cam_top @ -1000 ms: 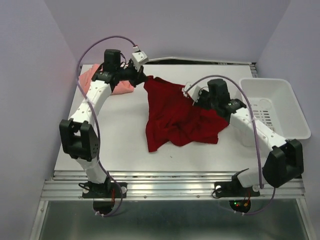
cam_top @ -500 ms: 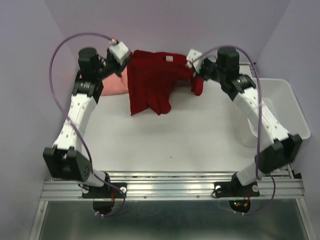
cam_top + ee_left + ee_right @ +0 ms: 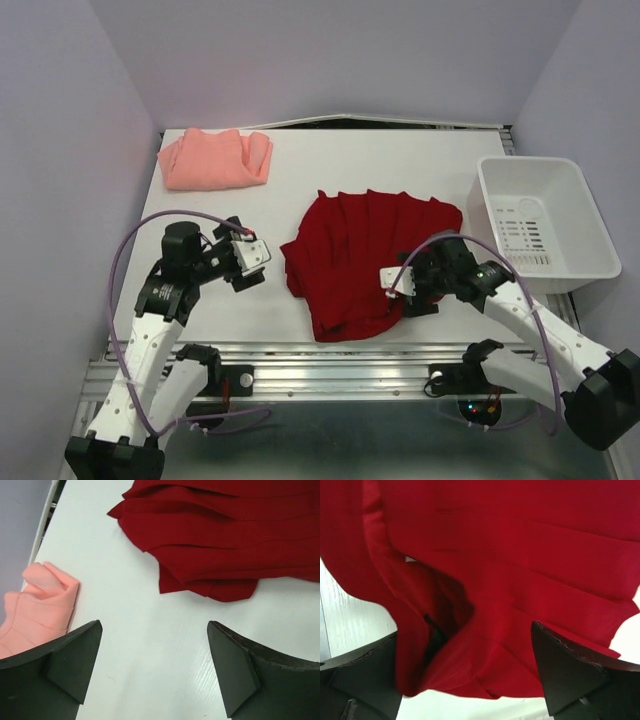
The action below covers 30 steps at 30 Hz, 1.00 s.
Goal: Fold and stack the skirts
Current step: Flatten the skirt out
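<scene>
well apart: red skirt (image 3: 368, 245), pink skirt (image 3: 214, 160)

Deep red pleated cloth skirt (image 3: 372, 250): plain, darker red in the pleat creases. Salmon-pink folded cloth skirt (image 3: 213, 160): plain, slightly paler along the ridges. White rectangular plastic bin (image 3: 560, 190): rows of slots in its floor. White tabletop (image 3: 300, 190), faint wood grain. Pale lavender walls (image 3: 330, 60)

Bare table (image 3: 300, 170) runs between the red skirt (image 3: 370, 255) and pink skirt (image 3: 213, 160) at ten o'clock. A bin (image 3: 545, 200) blocks three o'clock.
</scene>
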### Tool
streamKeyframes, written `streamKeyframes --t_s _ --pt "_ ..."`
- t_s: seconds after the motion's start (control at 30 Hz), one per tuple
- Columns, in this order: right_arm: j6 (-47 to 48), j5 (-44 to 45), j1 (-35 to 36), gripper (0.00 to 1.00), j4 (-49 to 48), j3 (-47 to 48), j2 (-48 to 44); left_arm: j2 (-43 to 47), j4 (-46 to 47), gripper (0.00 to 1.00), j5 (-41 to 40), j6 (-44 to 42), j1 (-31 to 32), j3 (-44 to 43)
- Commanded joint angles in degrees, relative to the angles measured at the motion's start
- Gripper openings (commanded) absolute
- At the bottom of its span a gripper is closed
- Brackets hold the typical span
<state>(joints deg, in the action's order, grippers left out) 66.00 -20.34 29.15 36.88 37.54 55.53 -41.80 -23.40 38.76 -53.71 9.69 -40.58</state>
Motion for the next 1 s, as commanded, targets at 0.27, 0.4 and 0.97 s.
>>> streamKeyframes --t_s 0.27,0.4,0.97 --pt "3.16 3.36 0.74 0.96 13.56 4.14 -9.37 -12.07 -12.11 0.87 1.67 -16.50 6.18 -7.32" --pt "11.15 8.11 0.74 0.90 17.60 -1.75 -16.21 -13.65 -5.54 0.84 -4.74 -19.76 18.04 -3.47" --pt "19.34 12.60 0.74 0.90 24.91 -5.81 -21.79 -20.86 11.00 0.82 -19.34 -25.47 52.62 8.93"
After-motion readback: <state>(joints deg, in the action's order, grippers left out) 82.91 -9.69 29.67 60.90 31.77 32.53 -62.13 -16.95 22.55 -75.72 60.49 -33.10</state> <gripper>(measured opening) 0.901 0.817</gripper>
